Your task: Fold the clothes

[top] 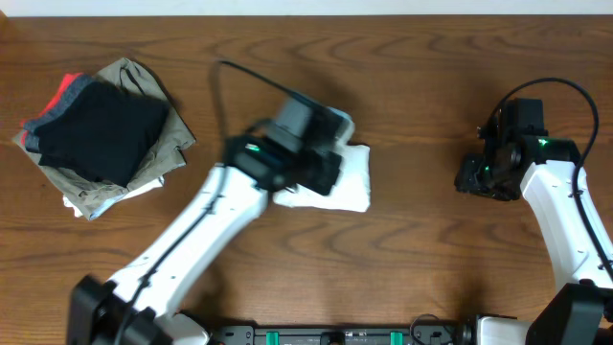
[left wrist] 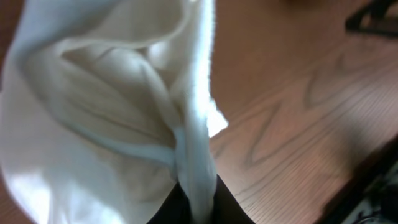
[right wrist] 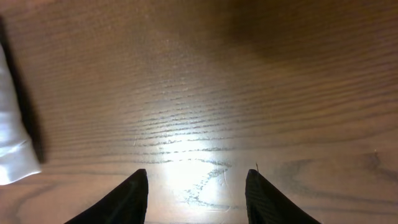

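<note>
The white clothes [top: 352, 182] lie in a compact folded bundle at the table's middle, partly under my left arm. In the left wrist view the clothes [left wrist: 93, 112] fill the left half, and a bunched edge runs down between the two dark fingers. My left gripper [left wrist: 198, 202] is shut on that edge of fabric. A corner of the clothes [right wrist: 12, 137] shows at the left edge of the right wrist view. Well to the right, my right gripper [right wrist: 198, 177] stands open above bare wood with nothing between its fingers; overhead, the right gripper [top: 477, 178] is far from the bundle.
A pile of folded black, khaki and red garments [top: 96, 134] sits at the far left of the wooden table [top: 431, 259]. A black cable [top: 239, 72] loops above the left arm.
</note>
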{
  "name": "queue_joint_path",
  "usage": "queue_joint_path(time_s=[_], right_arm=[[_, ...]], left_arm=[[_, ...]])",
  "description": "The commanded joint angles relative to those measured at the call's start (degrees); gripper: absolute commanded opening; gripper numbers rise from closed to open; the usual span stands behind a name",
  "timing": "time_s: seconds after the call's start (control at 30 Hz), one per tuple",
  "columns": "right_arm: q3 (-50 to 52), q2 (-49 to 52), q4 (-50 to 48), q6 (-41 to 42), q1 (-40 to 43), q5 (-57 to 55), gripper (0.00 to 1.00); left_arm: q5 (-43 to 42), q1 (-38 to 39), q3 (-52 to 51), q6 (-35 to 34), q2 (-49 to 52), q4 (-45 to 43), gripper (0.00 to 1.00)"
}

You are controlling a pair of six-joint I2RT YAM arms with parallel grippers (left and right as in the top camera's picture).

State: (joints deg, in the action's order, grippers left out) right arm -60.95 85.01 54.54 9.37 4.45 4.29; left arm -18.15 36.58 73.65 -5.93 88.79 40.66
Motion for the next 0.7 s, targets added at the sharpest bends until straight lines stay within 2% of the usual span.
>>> queue_joint_path(time_s=[0.0,0.2,0.4,0.67], right_arm=[[0.07,-0.46,0.59,-0.90,0.61,0.26,0.49],[0.07,-0.46,1.18,-0.90,0.61,0.28,0.50],[0.07,-0.46,1.44,-0.90,0.61,0.28,0.50],[0.07,-0.46,1.40,-0.92,0.61,0.24,0.50]], left_arm=[[6.01,3.45,0.79,0.76,3.80,-0.74,0.14],[6.01,6.01,0.79,0.42,9.70,-3.72,0.14],[6.71,5.99,0.79,-2.21,10.97,-7.48,0.13],[16.44,5.99,0.81,-12.24,10.97,-12.31,0.10]])
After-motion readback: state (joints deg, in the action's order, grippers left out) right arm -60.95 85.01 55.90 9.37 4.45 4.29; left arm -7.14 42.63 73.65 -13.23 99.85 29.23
